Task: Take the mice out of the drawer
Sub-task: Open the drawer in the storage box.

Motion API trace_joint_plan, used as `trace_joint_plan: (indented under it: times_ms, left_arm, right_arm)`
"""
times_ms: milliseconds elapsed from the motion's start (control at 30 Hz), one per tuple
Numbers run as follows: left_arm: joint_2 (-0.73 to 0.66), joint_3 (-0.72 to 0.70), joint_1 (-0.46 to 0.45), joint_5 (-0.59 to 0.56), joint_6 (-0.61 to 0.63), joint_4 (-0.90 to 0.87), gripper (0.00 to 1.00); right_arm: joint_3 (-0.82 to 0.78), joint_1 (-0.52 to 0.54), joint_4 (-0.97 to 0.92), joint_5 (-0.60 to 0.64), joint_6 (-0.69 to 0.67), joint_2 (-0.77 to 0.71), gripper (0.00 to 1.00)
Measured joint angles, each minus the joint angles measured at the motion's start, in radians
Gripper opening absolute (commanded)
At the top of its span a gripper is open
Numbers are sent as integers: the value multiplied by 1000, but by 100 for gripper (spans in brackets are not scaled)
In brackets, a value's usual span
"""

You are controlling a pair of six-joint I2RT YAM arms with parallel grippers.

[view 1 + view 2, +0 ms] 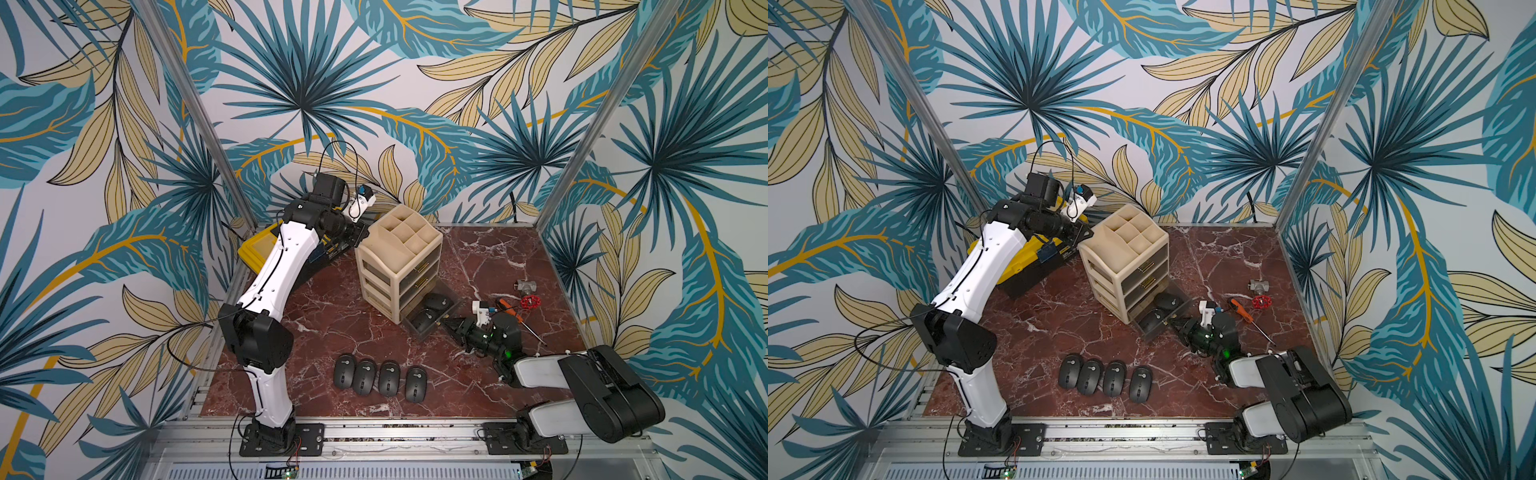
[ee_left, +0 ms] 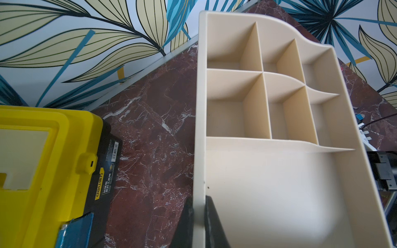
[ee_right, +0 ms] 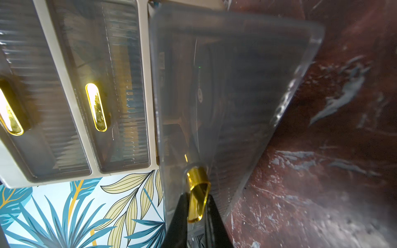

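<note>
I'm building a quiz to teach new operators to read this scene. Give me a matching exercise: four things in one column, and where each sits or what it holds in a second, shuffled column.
Things:
1. left gripper
2. right gripper
3. row of four mice
4. two other mice

Places or states:
A. inside the pulled-out bottom drawer
B. shut on the gold handle
C. on the table, near its front edge
D. clamped on the organizer rim

Pairs: 1-D, 2-B, 3-C, 4-A
</note>
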Motion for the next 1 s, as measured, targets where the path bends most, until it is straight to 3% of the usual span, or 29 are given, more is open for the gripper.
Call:
trace_joint_plan:
  times_ms: [400,700,767,1000]
  left_arm:
    - [0,0,-54,-95,35,24,5]
    - [3,0,-82,-128,50,43,8]
    - [5,0,-82,-136,55,45,26]
    - [25,52,-77,-250,57,56,74]
  right_arm:
    - [50,-99,-104,-96,-45,14,8]
    - [93,-175,-96,-197,-76,131,13]
    - [95,-180,-89,-208,-78,137,20]
    - [76,-191,-167,-205,-107,91,48]
